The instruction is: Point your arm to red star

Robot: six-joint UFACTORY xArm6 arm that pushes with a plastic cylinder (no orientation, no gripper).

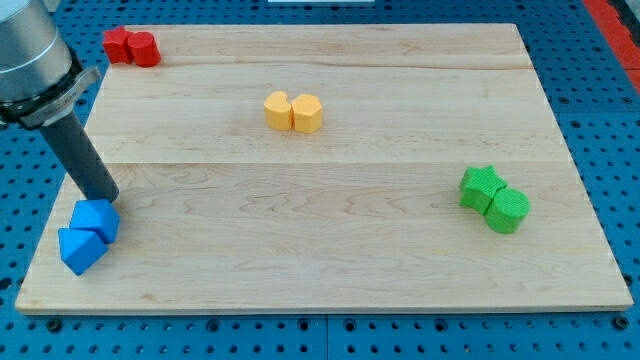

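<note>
resting at the view's left edge, my tip (104, 197), the rod-shaped end effector with no jaws to part or close, is touching down just above the upper blue block (96, 220) on the wooden tabletop (330, 250). that blue block is sitting against a second blue block (80, 249) below it and slightly to the left, both near the bottom-left corner. the rod is slanting up and to the left toward the grey arm body (35, 60) filling the top-left of the view.

the red star (118, 43) is lying in the tabletop's top-left corner, well apart from my tip, almost straight up the view from it and a little to the right. it is touching a red block (145, 49) of rounder shape on its right.

near the top middle, two yellow blocks are standing side by side and touching: one with a notched top (277, 109), and a hexagonal one (307, 113). over on the view's right, a green star (481, 187) is pressing against a green rounded block (508, 209) below and right of it.
</note>
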